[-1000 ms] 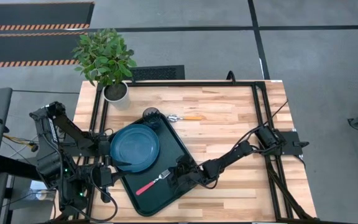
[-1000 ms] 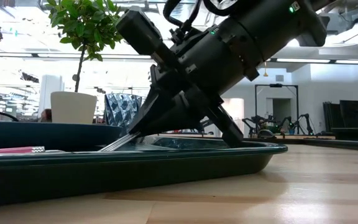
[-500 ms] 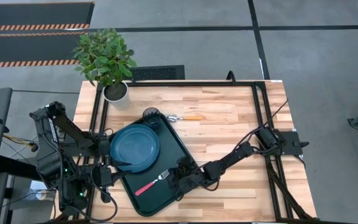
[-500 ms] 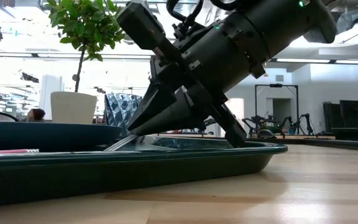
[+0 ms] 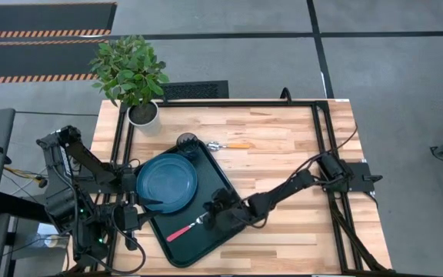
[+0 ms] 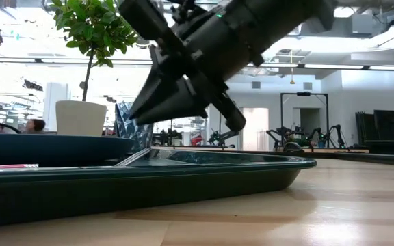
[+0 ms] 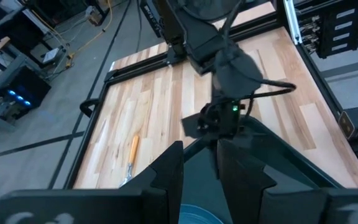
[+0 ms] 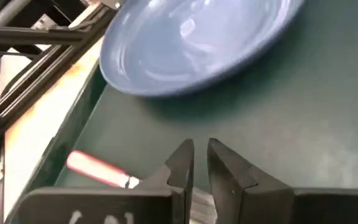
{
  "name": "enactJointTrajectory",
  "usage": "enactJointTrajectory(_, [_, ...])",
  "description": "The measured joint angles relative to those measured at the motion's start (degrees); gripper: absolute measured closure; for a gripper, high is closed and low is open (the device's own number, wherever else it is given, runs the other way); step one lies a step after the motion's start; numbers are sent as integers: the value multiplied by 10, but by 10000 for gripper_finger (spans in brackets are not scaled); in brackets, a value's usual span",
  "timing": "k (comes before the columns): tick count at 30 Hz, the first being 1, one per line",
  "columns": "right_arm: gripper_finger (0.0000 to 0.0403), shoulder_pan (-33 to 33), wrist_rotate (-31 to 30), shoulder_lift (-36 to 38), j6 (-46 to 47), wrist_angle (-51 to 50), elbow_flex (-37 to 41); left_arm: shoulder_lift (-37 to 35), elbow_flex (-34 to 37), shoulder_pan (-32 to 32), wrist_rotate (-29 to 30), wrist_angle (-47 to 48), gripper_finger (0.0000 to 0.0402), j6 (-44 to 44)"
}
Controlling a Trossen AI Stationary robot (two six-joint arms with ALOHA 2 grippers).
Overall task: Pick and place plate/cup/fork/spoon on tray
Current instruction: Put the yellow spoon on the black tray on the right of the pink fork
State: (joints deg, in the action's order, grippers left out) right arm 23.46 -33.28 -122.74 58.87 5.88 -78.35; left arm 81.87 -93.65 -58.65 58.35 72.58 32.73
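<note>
Altogether one plate (image 5: 166,182), one fork (image 5: 184,228) on one tray (image 5: 229,190); right hand (image 5: 209,215) nearly together, empty.

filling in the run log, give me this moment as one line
right gripper: lifted above fork, jaws nearly shut, empty | fork, plate, cup: on tray | spoon: on table | left gripper: waiting beside tray

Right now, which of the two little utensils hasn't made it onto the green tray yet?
The spoon with the orange handle. It lies on the bare wooden table just beyond the tray, while the pink-handled fork already rests inside it, beside the blue plate.
</note>
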Motion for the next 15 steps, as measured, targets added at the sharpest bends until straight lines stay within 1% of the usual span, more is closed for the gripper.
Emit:
enactJointTrajectory(2, [330,-8,1,1,-24,-33,-8,0,0,0,0,0,315,-1])
enactJointTrajectory(6, [330,-31,-11,34,-69,-184,-28,0,0,0,5,1,315,-3])
enactJointTrajectory(9, [330,-67,-14,90,-98,-309,-35,0,0,0,5,2,315,4])
enactJointTrajectory(11, [325,-93,-20,123,-131,-373,-35,0,0,2,6,5,315,11])
enactJointTrajectory(15, [294,-151,-30,190,-203,-484,-35,0,0,2,22,16,315,27])
